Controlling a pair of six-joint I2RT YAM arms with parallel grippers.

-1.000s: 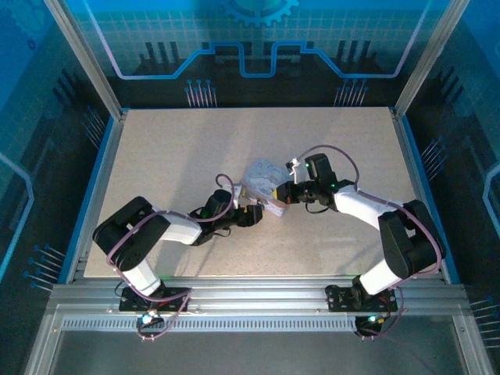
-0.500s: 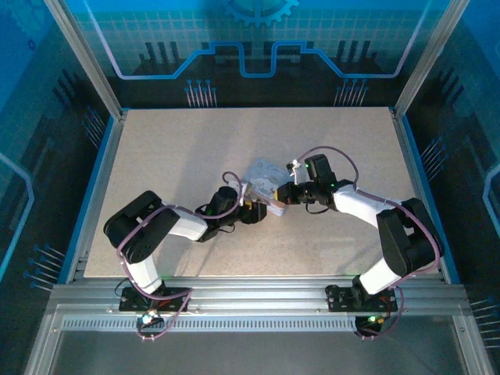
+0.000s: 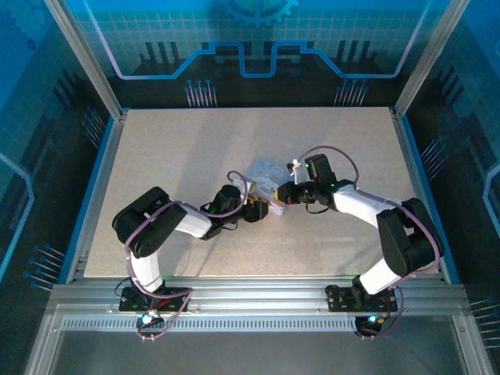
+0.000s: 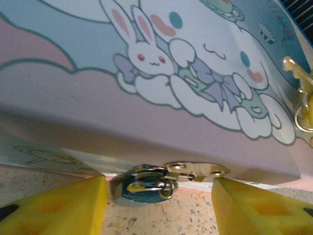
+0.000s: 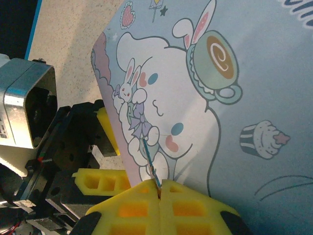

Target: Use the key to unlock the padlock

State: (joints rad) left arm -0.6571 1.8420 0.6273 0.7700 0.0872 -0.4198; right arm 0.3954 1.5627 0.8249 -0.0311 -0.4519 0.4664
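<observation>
The left claw stood spread wide, one finger on either side of the padlock and touching neither side. The padlock hung from the hasp at the 6 o'clock edge of the cartoon-printed box, low by the bench. The right claw, at the box's 4 o'clock, was pressed together, pinching the key.
</observation>
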